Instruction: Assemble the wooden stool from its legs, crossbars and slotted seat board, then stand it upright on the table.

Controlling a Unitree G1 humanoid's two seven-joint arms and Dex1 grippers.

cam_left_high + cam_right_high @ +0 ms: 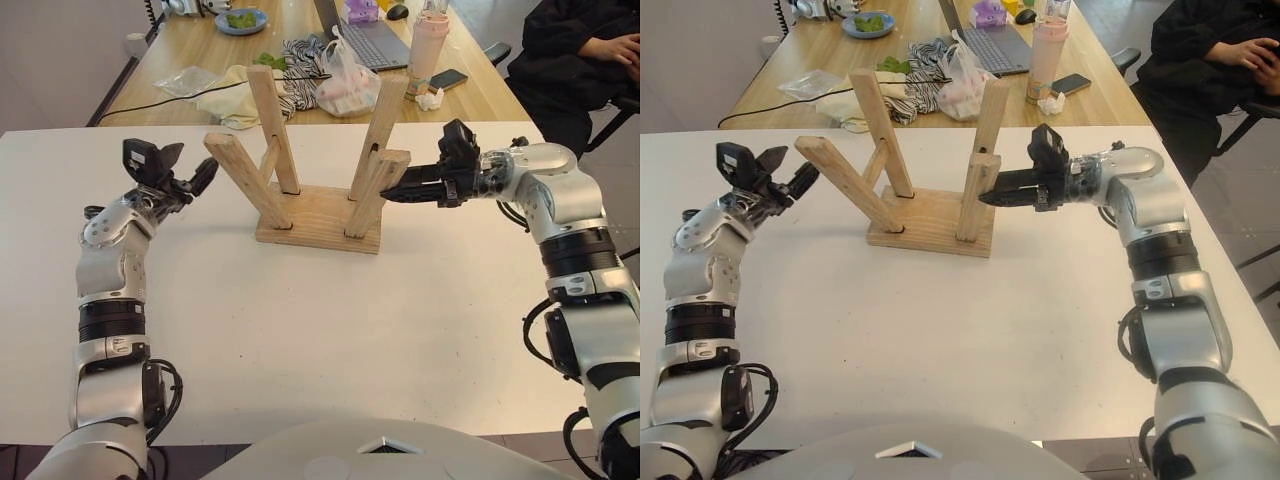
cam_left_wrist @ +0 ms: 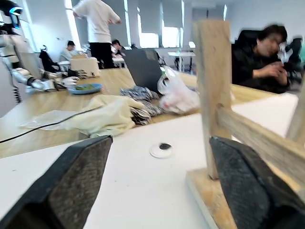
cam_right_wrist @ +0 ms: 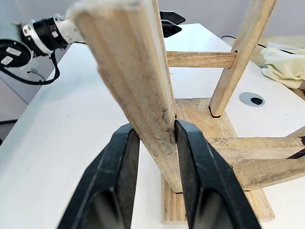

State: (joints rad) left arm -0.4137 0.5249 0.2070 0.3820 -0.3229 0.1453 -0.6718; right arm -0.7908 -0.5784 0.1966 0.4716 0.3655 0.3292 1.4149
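right gripper [image 1: 390,194] grips one upturned stool leg [image 1: 366,208].

Stool's flipped upside down right now: the pale wooden seat board [image 1: 320,228] lies flat mid-worktop [image 1: 300,330], with four chunky legs [image 1: 274,128] slotted in and splaying up and outward. A crossbar [image 3: 200,59] bridges the left pair. The near right leg [image 1: 375,195] is pinched in the right pincer [image 3: 156,131].

Arms [image 1: 112,250] are shiny silver shells with black ribbed joint bands. Black cables [image 1: 176,385] loop by the elbows, fingers [image 2: 76,186] are grainy black.
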